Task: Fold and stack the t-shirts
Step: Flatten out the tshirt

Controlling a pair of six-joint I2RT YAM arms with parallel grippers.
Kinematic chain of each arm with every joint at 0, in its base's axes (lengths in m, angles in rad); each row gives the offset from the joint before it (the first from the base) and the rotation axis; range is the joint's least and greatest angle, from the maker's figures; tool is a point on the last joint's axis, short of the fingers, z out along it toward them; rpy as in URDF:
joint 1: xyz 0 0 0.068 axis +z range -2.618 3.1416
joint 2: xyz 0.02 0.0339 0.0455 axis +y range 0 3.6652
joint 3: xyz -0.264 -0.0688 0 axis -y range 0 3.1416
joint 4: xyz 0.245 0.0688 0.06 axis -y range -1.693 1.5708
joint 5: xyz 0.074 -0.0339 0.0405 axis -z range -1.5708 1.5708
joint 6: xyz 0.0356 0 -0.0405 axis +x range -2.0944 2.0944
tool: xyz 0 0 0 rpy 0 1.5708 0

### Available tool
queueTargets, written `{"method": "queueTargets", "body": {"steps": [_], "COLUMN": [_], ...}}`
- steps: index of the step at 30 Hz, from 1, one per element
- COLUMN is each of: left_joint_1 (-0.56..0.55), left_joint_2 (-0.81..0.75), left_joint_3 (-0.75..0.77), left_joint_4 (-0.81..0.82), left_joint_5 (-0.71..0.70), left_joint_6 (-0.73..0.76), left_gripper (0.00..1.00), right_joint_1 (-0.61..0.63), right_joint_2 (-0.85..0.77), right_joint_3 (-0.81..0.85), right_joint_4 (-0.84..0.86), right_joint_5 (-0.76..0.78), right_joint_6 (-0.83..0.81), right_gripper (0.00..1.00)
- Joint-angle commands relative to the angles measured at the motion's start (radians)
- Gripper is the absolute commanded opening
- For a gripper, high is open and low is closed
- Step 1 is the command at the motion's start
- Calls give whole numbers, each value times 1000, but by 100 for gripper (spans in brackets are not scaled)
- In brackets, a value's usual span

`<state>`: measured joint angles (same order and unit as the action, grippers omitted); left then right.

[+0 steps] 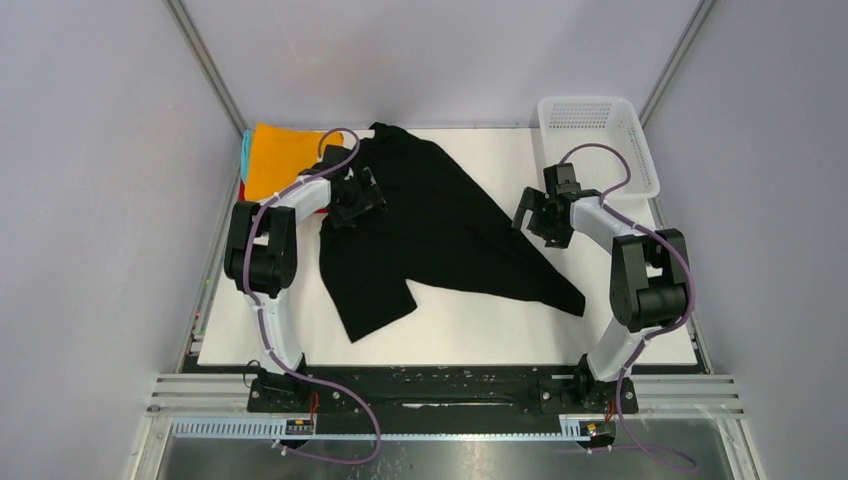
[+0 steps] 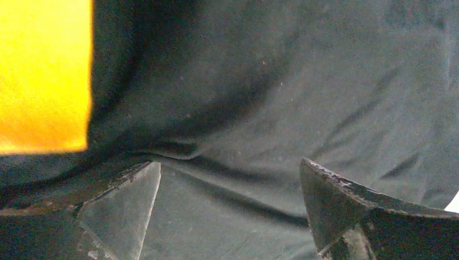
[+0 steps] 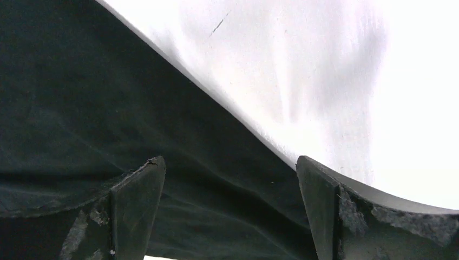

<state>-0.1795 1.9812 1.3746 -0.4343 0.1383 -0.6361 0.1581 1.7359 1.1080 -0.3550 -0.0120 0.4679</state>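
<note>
Top external: black t-shirt point(image 1: 440, 235) lies rumpled; left gripper point(image 1: 372, 192) and right gripper point(image 1: 528, 215) both spread wide, empty

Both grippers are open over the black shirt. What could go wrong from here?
1. The left gripper hangs over the black shirt right beside the orange shirt; a pull here could drag the orange one askew.
2. The right gripper straddles the black shirt's edge, one finger seemingly over bare table; it may pinch only a sliver and slip.
3. The black shirt lies bunched and twisted, so a pinch might catch extra layers.
</note>
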Motion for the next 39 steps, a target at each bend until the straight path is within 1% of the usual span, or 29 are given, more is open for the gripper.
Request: {"method": "queueTargets", "body": {"steps": [1,5,7,9,11,12,14,17,19,23,25,28,30,32,36,39], "left_joint_1": [25,30,27,18,2,-8,-35,-90,-124,-175,-180,-183,-183,-183,-185,-195], "left_joint_2": [63,109,70,-6,-114,-193,-318,-520,-642,-844,-924,-1030,-1067,-1063,-982,-900], "left_joint_3": [143,268,267,216,108,55,-84,-309,-443,-615,-701,-799,-850,-872,-879,-869], "left_joint_4": [-38,-67,-54,-35,-24,-21,-16,-7,-14,-164,-240,-294,-275,-251,-190,-148], "left_joint_5": [-90,-15,2,-9,-35,-55,-101,-217,-247,-340,-377,-390,-373,-346,-312,-300], "left_joint_6": [37,47,49,55,56,52,31,-69,-114,-183,-219,-269,-286,-296,-292,-281], "left_gripper": [99,99,99,99,99,99,99,99,99,99,99,98,97,95,82,75], "right_joint_1": [4,4,3,3,3,3,2,3,1,-2,-3,-3,-2,-2,-3,-2], "right_joint_2": [-23,-110,-168,-230,-307,-340,-403,-492,-544,-629,-662,-698,-705,-702,-681,-668], "right_joint_3": [18,-36,-66,-105,-150,-174,-222,-294,-336,-384,-394,-413,-416,-417,-413,-410], "right_joint_4": [-10,3,4,8,13,19,23,24,24,21,17,21,25,28,30,28], "right_joint_5": [-40,-28,-26,-29,-29,-27,-20,6,47,86,98,107,108,103,89,84], "right_joint_6": [-40,-53,-53,-45,-32,-23,-13,7,23,36,35,35,35,35,35,33], "right_gripper": [100,100,100,100,99,100,100,99,100,99,100,99,99,100,100,100]}}
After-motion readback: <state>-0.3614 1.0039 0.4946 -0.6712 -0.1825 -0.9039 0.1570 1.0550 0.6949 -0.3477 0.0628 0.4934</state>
